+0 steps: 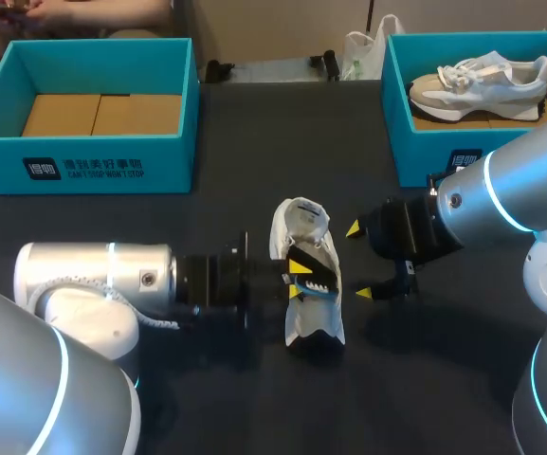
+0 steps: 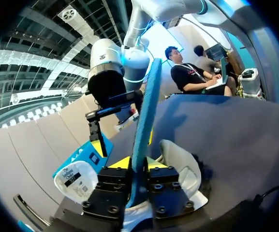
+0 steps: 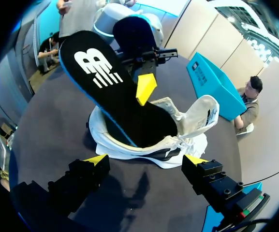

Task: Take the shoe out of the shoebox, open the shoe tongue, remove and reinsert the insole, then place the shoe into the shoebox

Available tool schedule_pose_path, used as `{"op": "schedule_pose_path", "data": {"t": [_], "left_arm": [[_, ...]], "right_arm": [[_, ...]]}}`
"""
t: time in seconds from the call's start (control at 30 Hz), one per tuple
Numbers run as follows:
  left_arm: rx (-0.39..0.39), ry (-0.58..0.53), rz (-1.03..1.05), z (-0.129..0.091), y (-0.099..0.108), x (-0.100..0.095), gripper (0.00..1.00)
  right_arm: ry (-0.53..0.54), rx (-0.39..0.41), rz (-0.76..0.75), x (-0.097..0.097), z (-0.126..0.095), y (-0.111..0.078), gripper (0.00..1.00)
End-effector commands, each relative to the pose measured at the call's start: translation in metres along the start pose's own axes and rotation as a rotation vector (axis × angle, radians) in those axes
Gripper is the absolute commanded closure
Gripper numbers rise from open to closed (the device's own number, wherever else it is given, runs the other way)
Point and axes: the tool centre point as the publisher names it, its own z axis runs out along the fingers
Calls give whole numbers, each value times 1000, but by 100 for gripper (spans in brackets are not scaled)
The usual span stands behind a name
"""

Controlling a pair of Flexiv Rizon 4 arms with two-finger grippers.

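1. Black foam with a blue edge, the insole (image 3: 115, 92) stands half out of the white shoe (image 1: 303, 226). Its lower end is down in the opening, so the step in hand is removal or reinsertion (I cannot tell which).
2. Left gripper (image 1: 298, 281) has its fingers closed on the insole's two faces, gripping it edge-on so it can slide along the shoe.
3. Right gripper (image 1: 358, 263) hangs just right of the shoe, fingers spread wide and empty, probably placed to steady it.
4. Shoe sits in the middle of the desk (image 1: 226, 398); the empty shoebox (image 1: 112, 161) stands at far left.
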Motion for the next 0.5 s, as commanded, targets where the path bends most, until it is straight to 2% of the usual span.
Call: {"op": "schedule_pose_path", "data": {"t": [0.03, 0.2, 0.5], "left_arm": [[-5, 8, -6, 1, 1, 4, 100], [-6, 13, -11, 7, 12, 9, 100], [-33, -11, 14, 6, 30, -2, 100]], "right_arm": [[-1, 0, 0, 1, -1, 0, 0], [-1, 0, 0, 1, -1, 0, 0], [-1, 0, 0, 1, -1, 0, 0]]}}
